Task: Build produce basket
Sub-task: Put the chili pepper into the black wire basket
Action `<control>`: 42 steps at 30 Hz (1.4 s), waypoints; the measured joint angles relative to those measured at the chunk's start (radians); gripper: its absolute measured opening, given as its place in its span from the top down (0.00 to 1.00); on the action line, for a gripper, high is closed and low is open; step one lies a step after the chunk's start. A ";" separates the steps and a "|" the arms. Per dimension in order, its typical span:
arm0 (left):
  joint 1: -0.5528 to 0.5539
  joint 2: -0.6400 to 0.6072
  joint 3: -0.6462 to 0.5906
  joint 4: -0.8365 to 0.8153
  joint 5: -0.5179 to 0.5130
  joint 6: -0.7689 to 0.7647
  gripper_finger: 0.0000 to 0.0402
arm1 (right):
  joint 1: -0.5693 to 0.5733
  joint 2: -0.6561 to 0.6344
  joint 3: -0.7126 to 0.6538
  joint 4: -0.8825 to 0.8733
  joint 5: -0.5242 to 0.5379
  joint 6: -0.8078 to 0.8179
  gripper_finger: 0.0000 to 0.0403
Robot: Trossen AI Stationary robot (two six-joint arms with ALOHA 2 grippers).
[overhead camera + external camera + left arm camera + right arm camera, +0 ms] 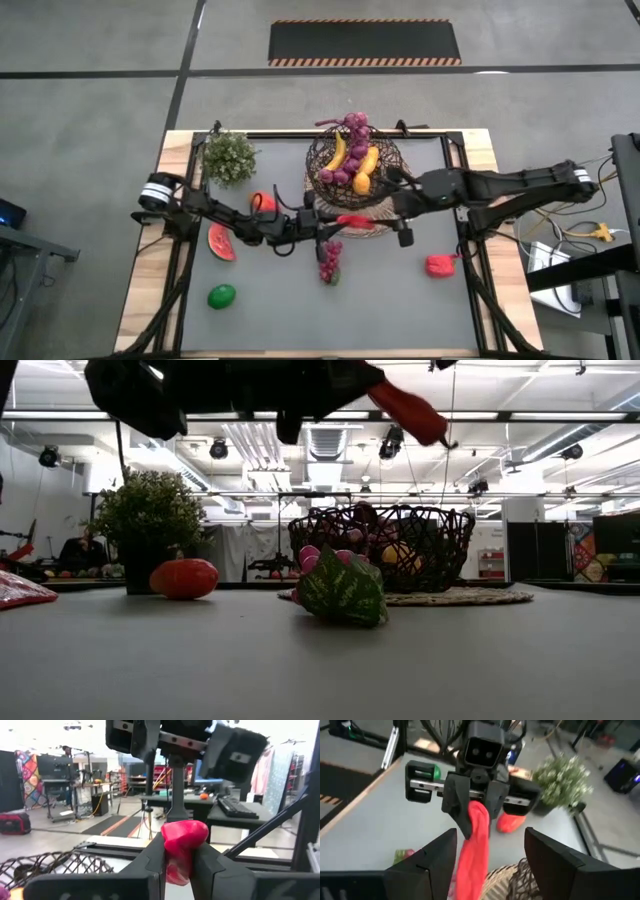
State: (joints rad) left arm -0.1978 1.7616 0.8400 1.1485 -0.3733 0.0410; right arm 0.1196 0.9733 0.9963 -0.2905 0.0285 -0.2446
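- Two of my arms meet over the middle of the grey table top (400,300), just in front of the dark brown wire-mesh bowl basket (352,165) that sits on a flat round woven tan mat (372,214) toward the far edge.
- Most of the open room lies on the near half of the table: only a green lime (222,296) near the left corner and a red pepper (438,265) toward the right sit there.
- Just below my grippers lies a bunch of purple grapes with a green leaf (329,260).
- Off to the left are a red watermelon slice (221,241), a round red-orange fruit (263,202) and a bushy green potted plant (229,157) at the far left edge.
- My left gripper (322,222) is clenched on one end of a long red chilli pepper (472,847), held up clear of the table.
- My right gripper (490,852) has its fingers spread wide on either side of that pepper's other end, not touching it.
- Inside the basket are a yellow banana (338,152), a yellow-orange mango (366,170) and more purple grapes (355,125).
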 joint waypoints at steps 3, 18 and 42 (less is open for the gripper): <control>-0.006 -0.016 -0.014 0.029 0.023 0.016 0.91 | 0.000 -0.047 -0.022 0.001 0.000 -0.009 0.48; -0.021 -0.191 -0.083 0.191 0.310 0.044 0.91 | 0.000 -0.237 -0.383 0.539 -0.011 -0.158 0.58; -0.004 -0.195 -0.109 0.412 0.378 0.150 0.91 | 0.000 0.581 -0.335 1.864 -0.194 -0.115 0.44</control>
State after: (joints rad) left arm -0.2018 1.5669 0.7313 1.5602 0.0046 0.1913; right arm 0.1200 1.5546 0.6616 1.5734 -0.1654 -0.3594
